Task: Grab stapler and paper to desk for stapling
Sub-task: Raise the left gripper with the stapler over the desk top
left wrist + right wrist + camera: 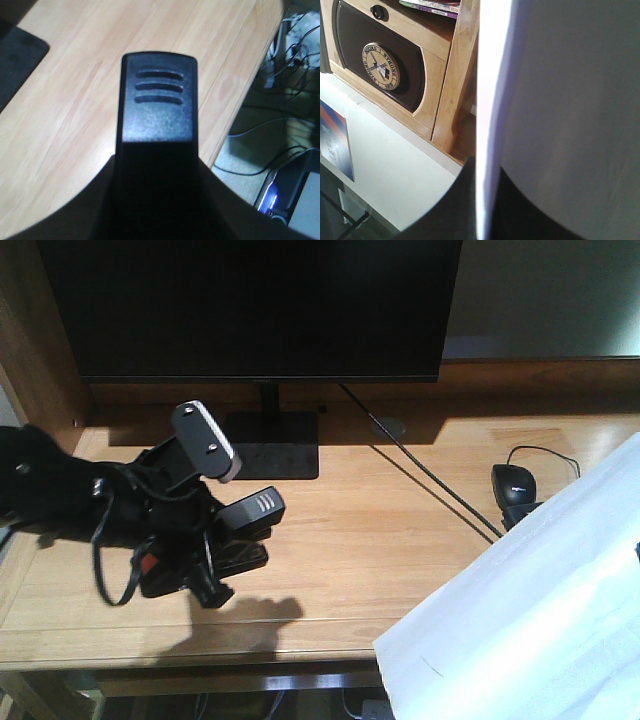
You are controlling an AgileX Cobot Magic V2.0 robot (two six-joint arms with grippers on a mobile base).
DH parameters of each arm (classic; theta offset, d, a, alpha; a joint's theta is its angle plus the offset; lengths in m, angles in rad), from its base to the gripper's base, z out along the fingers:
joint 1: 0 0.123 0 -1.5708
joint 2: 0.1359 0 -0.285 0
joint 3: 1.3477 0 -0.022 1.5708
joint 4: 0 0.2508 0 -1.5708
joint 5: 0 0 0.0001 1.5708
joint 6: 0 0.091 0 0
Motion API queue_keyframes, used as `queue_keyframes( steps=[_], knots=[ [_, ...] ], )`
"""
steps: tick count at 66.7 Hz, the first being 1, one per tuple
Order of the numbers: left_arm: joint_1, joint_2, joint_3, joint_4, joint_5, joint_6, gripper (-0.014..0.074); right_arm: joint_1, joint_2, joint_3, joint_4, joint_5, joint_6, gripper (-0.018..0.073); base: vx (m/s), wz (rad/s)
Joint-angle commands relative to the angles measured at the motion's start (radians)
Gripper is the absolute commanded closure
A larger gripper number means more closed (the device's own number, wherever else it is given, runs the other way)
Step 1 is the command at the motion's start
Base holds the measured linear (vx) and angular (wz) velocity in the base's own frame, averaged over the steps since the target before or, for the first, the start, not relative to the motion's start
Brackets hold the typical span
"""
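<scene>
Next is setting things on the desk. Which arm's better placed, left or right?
Left, probably. The left hand at the stapler is over open desk; the paper reaches only the front right corner.

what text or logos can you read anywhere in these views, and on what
None reads clearly.
round emblem on the dark cabinet panel: ring lettering, too blurred.
blue and red card: small print, unreadable.
monitor bezel mark: too small.
mouse logo: too small.

The desk (400, 540) is smooth, light grained wood, the stapler (225, 562) matt black plastic, the paper (530, 610) smooth white.
</scene>
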Motion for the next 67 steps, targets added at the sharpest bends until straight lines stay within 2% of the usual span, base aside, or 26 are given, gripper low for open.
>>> queue_keyframes(
  steps=[1,11,22,29,50,56,67],
  knots=[
    [0.035,0.024,-0.062,-0.204,-0.038,0.183,0.0603,-0.001,0.007,-0.027,0.006,-0.066,-0.01,0.0564,0.0,0.0],
    [0.119,0.112,-0.102,-0.381,0.118,0.382,0.0603,-0.001,0.007,-0.027,0.006,-0.066,-0.01,0.0564,0.0,0.0],
    [0.216,0.195,-0.137,-0.496,0.204,0.536,0.0603,-0.001,0.007,-0.027,0.006,-0.066,-0.01,0.0564,0.0,0.0],
    [0.261,0.22,-0.155,-0.527,0.226,0.636,0.0603,-0.001,0.007,-0.027,0.006,-0.066,-0.01,0.0564,0.0,0.0],
    [0.375,0.302,-0.217,-0.596,0.229,0.797,0.0603,-0.001,0.007,-0.027,0.006,-0.066,-0.01,0.0564,0.0,0.0],
    [0.389,0.346,-0.238,-0.637,0.246,0.832,0.0603,-0.001,0.007,-0.027,0.006,-0.066,-0.01,0.0564,0.0,0.0],
    [0.391,0.442,-0.298,-0.653,0.333,0.857,0.0603,-0.001,0.007,-0.027,0.006,-0.066,-0.01,0.0564,0.0,0.0]
  ],
)
